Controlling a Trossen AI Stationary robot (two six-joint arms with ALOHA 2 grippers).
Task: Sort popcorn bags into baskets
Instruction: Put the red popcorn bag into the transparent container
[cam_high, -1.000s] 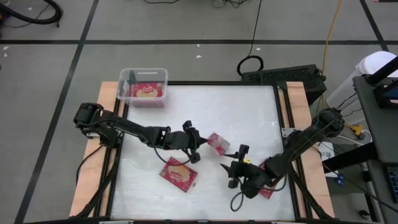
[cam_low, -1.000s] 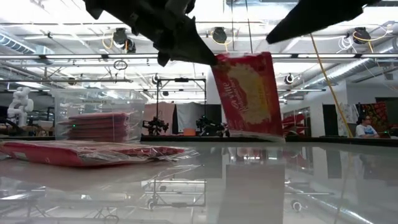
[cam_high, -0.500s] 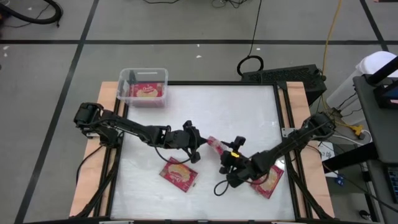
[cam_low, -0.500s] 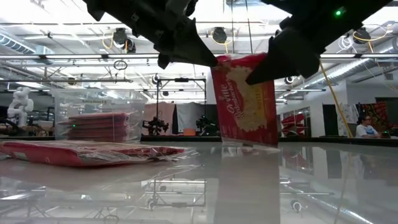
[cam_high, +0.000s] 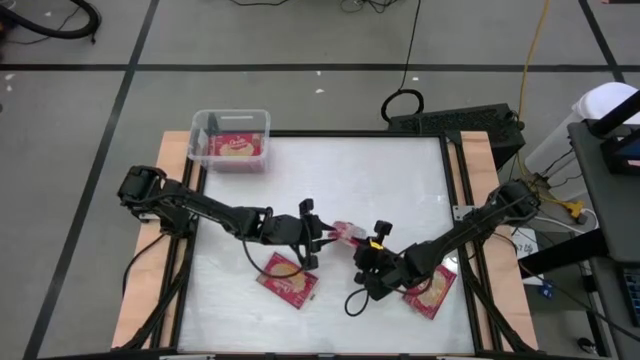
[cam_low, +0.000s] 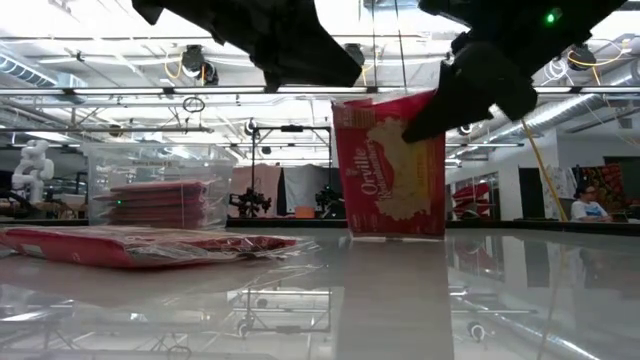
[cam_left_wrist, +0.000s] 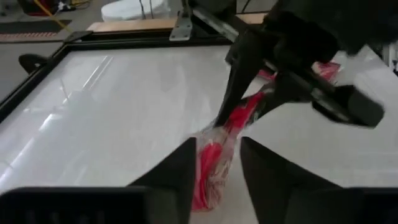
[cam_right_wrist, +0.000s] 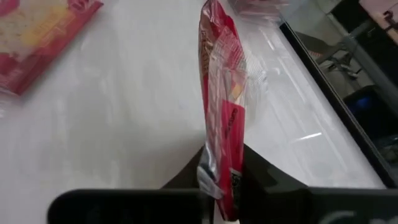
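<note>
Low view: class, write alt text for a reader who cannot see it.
A red popcorn bag hangs upright just above the table, pinched at its right edge by the right gripper. The left gripper is open beside it; more bags lie flat at left.

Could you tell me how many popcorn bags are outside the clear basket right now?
3: one upright bag pinched by the right gripper, one flat below the left gripper, one flat by the right arm. Others may hide under arms.
</note>
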